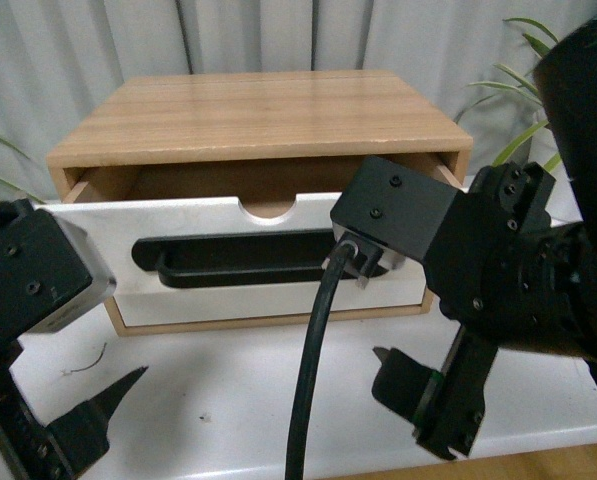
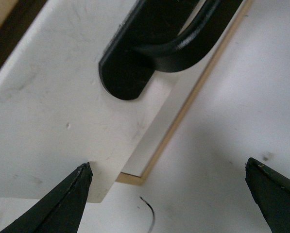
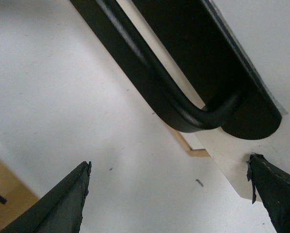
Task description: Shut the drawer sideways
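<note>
The drawer (image 1: 208, 218) stands pulled partway out of a wooden cabinet (image 1: 248, 115). It has a white front, a long black bar handle (image 1: 238, 262) and a half-round notch (image 1: 268, 207) in its top edge. My left gripper (image 1: 88, 415) is open and empty, low in front of the drawer's left end. In the left wrist view (image 2: 166, 167) its fingers straddle the front's lower corner (image 2: 62, 107), below the handle's end (image 2: 130, 73). My right gripper (image 1: 428, 390) is open and empty at the drawer's right end. In the right wrist view (image 3: 169, 162) the handle (image 3: 149, 82) lies beyond the fingertips.
A plain white front (image 1: 268, 305) without a handle sits under the drawer. The cabinet stands on a white table (image 1: 238, 400). A black cable (image 1: 313, 370) hangs from my right arm. A small wire scrap (image 1: 88, 362) lies on the table. Plants (image 1: 518, 90) and a curtain stand behind.
</note>
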`<action>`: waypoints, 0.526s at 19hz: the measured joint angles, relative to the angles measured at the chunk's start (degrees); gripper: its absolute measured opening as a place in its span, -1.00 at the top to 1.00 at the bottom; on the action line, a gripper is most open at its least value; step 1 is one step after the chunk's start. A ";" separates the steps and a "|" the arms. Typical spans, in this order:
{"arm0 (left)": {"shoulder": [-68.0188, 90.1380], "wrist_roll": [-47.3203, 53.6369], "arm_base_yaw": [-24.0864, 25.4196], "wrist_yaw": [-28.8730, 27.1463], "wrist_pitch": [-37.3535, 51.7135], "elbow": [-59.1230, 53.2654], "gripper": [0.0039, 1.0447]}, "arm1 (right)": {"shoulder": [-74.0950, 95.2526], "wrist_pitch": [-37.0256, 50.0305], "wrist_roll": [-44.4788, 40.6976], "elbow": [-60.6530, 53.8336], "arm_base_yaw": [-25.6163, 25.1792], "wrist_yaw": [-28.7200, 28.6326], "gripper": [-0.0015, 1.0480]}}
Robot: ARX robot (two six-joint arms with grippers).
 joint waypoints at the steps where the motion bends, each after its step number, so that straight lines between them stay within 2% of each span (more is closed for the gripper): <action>1: 1.95 0.42 0.20 -0.57 0.33 2.64 -0.87 | 2.21 0.28 -1.09 2.54 -0.72 0.09 -0.88; 6: 10.29 1.05 0.55 -2.29 -1.31 13.53 -0.87 | 11.54 -1.18 -2.43 14.73 -3.23 0.33 -0.87; 10: 12.61 0.94 0.13 -2.08 -2.93 15.28 -0.87 | 13.44 -1.90 -1.31 16.11 -3.54 -0.98 -0.87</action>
